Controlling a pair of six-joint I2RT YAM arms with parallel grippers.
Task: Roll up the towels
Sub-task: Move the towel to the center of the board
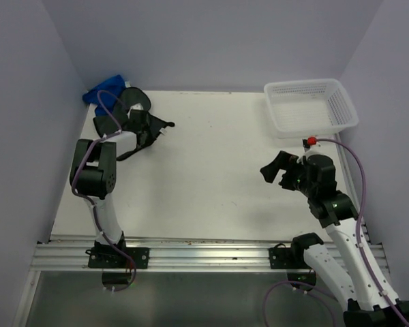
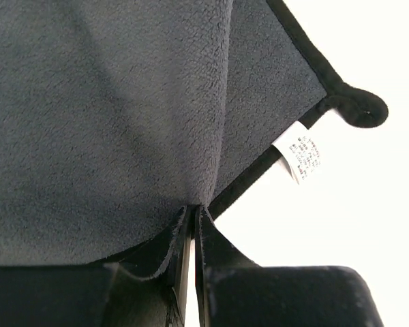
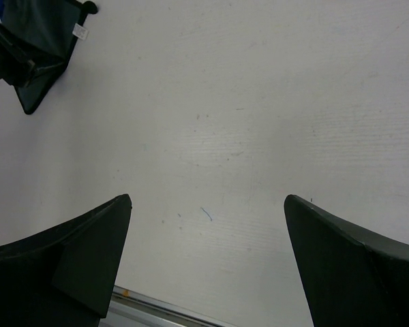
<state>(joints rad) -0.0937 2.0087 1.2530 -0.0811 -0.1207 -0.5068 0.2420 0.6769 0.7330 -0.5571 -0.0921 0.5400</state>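
Observation:
The dark towel (image 1: 148, 109) lies rumpled at the back left of the table, one corner pointing right. In the left wrist view its grey fleece (image 2: 109, 102) fills the upper left, with a black hem and a white label (image 2: 298, 155). My left gripper (image 2: 193, 212) is shut on the towel's edge, cloth pinched between the fingertips; from above it (image 1: 142, 128) sits over the towel. The blue towel (image 1: 103, 92) is bunched in the back left corner behind it. My right gripper (image 1: 273, 172) hovers open above bare table at the right, and the right wrist view shows nothing between its fingers (image 3: 208, 199).
A white mesh basket (image 1: 341, 109) stands at the back right, just beyond the right arm. Grey walls close in the left, back and right sides. A metal rail (image 1: 204, 252) runs along the near edge. The dark towel (image 3: 41, 34) shows far off in the right wrist view.

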